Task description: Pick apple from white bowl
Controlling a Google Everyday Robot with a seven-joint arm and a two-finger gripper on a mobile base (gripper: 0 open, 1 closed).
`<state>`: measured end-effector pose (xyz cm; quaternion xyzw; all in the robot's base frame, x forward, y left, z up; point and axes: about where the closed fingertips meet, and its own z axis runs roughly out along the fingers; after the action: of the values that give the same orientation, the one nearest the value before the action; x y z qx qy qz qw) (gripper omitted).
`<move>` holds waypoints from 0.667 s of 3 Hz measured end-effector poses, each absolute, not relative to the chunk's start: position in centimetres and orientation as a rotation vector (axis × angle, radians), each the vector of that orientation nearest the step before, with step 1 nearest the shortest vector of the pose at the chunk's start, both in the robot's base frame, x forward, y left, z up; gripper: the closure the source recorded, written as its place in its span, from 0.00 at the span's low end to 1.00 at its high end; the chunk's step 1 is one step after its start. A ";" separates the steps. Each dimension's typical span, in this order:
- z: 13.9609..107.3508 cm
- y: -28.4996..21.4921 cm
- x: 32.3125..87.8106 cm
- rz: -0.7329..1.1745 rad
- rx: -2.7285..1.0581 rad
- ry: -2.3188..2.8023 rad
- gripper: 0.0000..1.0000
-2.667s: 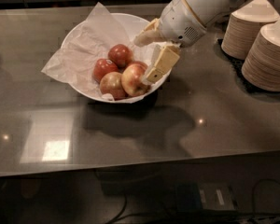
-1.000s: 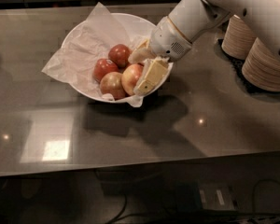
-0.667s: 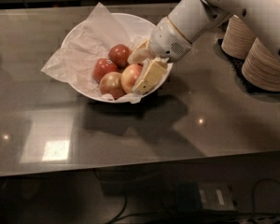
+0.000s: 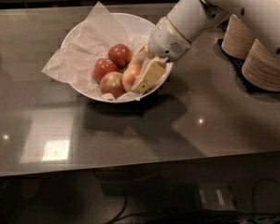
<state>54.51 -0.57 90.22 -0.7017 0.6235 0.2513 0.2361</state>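
The white bowl [image 4: 129, 17], lined with crumpled white paper [image 4: 79, 55], stands on the dark table at centre left. The apple [image 4: 130, 76], pale with a red-orange blush, lies at the bowl's right side. My gripper [image 4: 143, 67] reaches down into the bowl from the upper right. Its cream fingers [image 4: 150, 75] are closed together beside the apple's right side. The apple still rests in the bowl among the other apples.
Two dark red apples [image 4: 120, 54] [image 4: 104, 68] and a duller yellow-red apple [image 4: 112, 84] lie left of the gripper in the bowl. Stacks of cream paper bowls [image 4: 266, 64] stand at the right edge. The glossy table [image 4: 130, 134] stretches toward the front.
My gripper has come down and left from above the bowl's right rim into the bowl, and its fingers have closed together beside the apple. In the last second it has hardly moved.
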 end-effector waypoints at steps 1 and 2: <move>90.2 -0.6 54.5 0.689 -1.924 1.709 1.00; 90.5 -0.6 54.5 0.687 -1.922 1.701 1.00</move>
<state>54.55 -0.56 90.55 -0.7023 0.6215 0.2512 0.2398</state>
